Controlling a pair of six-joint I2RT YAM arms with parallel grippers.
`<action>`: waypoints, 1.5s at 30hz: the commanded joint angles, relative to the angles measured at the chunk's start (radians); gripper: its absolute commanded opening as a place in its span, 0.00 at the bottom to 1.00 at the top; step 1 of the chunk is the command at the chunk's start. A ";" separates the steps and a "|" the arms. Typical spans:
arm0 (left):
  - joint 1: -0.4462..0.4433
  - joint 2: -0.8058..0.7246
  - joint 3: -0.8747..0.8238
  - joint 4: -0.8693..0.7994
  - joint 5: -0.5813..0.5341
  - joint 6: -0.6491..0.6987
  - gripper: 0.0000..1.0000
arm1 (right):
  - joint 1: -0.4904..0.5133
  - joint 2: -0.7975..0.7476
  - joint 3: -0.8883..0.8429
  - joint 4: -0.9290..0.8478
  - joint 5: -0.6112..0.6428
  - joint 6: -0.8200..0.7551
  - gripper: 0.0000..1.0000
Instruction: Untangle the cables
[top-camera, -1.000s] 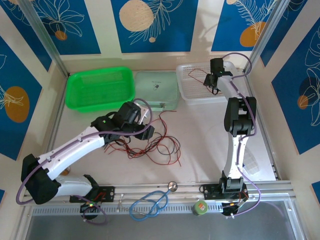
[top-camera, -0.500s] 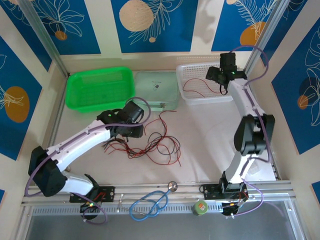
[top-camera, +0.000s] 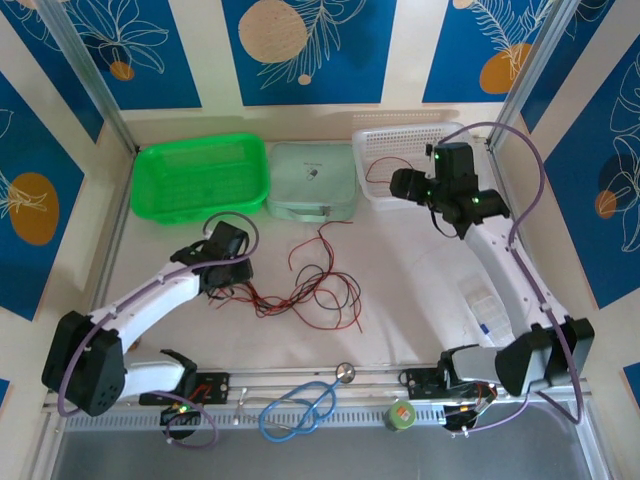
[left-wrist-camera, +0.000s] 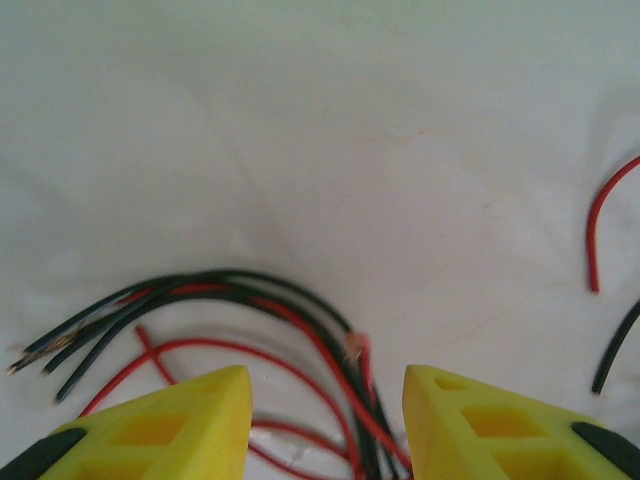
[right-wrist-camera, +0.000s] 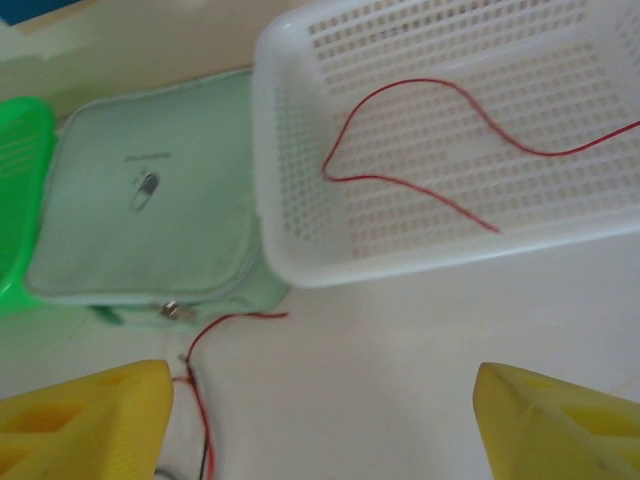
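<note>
Left wrist: left end effector (left-wrist-camera: 325, 385) straddled cables (left-wrist-camera: 230, 280), unclenched, ready to pinch.
Right wrist: right end effector (right-wrist-camera: 322, 378) released, empty; basket (right-wrist-camera: 420, 260) held a sorted strand (right-wrist-camera: 420, 81).

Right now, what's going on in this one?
Two robot arms are working on a tangle of red and black cables on the table. The left gripper is down at the pile's left end, jaws apart, with several strands running between its fingers but not visibly clamped. The right gripper hangs open and empty near the white basket, where one red wire lies by itself.
</note>
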 joint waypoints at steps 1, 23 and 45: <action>0.016 0.041 -0.009 0.135 0.003 0.012 0.44 | 0.028 -0.082 -0.039 -0.032 -0.051 0.039 0.78; 0.034 0.151 -0.029 0.189 0.056 0.028 0.20 | 0.283 -0.306 -0.127 -0.175 0.053 0.157 0.68; 0.033 -0.005 0.081 0.023 0.108 0.082 0.00 | 0.591 -0.183 -0.215 -0.063 -0.025 0.332 0.67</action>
